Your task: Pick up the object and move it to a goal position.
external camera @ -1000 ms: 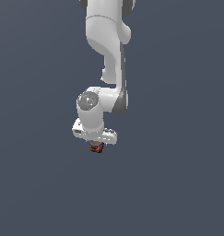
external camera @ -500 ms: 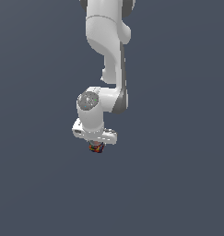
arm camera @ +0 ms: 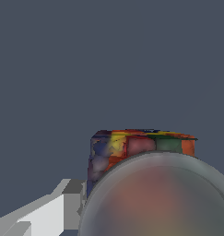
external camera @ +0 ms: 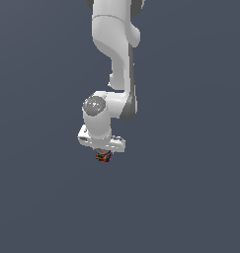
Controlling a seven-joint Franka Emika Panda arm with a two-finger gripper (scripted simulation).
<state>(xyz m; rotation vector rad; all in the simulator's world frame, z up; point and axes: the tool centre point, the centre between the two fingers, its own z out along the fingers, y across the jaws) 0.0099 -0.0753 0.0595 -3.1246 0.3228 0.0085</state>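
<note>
The object [external camera: 102,157] is a tiny squat can with a dark label patched in red, orange and yellow. In the exterior view it sits right under the white hand, between the fingers of my gripper [external camera: 103,153]. The gripper is shut on it. In the wrist view the can fills the lower middle: its greyish round top [arm camera: 155,203] is blurred and very close, and the coloured side label [arm camera: 132,147] shows beyond it. One light grey finger [arm camera: 44,214] lies against the can's side. The other finger is hidden.
The white arm [external camera: 116,54] comes down from the exterior view's top to the hand. Everything around is one plain dark grey-blue surface [external camera: 190,197]. No other object shows.
</note>
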